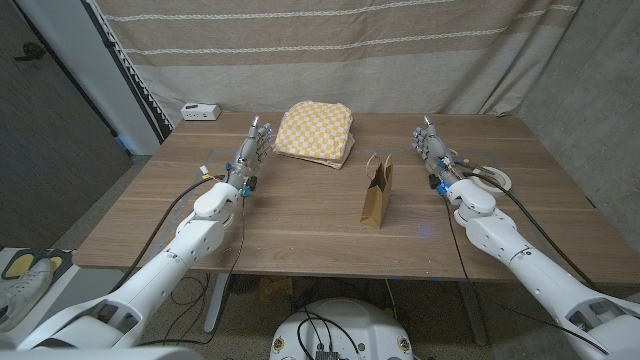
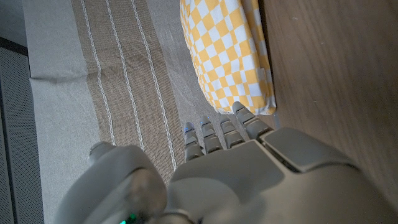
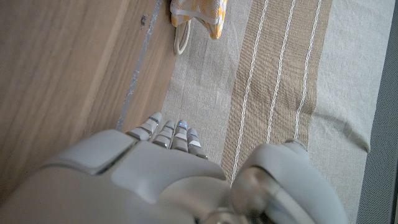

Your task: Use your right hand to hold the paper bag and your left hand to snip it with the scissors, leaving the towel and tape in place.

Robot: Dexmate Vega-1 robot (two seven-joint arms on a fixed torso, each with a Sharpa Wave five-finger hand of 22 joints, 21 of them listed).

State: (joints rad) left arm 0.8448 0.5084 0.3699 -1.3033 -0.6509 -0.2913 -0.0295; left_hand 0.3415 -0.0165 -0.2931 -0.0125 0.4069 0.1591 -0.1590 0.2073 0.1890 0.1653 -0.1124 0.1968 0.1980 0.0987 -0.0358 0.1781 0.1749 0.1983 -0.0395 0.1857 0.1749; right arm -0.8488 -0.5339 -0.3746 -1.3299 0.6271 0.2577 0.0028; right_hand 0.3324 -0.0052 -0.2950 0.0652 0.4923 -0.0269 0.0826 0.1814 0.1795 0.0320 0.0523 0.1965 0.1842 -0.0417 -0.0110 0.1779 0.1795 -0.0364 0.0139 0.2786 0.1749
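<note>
The paper bag (image 1: pixel 377 193) is standing mid-table looking light and flimsy, probably wanting a gentle top-edge pinch, while the left hand (image 1: pixel 254 146) and right hand (image 1: pixel 432 147) are waiting with fingers straight, holding nothing.

- 1 paper bag (image 1: pixel 377 191), table centre
- 1 checkered towel (image 1: pixel 314 130), 12 o'clock
- 1 tape roll (image 1: pixel 494 179), 3 o'clock
- 1 white box (image 1: pixel 200 111), 10 o'clock
- 2 robot hands: left hand (image 1: pixel 254 146), right hand (image 1: pixel 431 146)

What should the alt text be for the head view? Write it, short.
A brown paper bag stands upright mid-table between two robot arms, with the left hand and right hand both empty. A yellow checked towel lies folded behind the bag, near the left hand.
</note>
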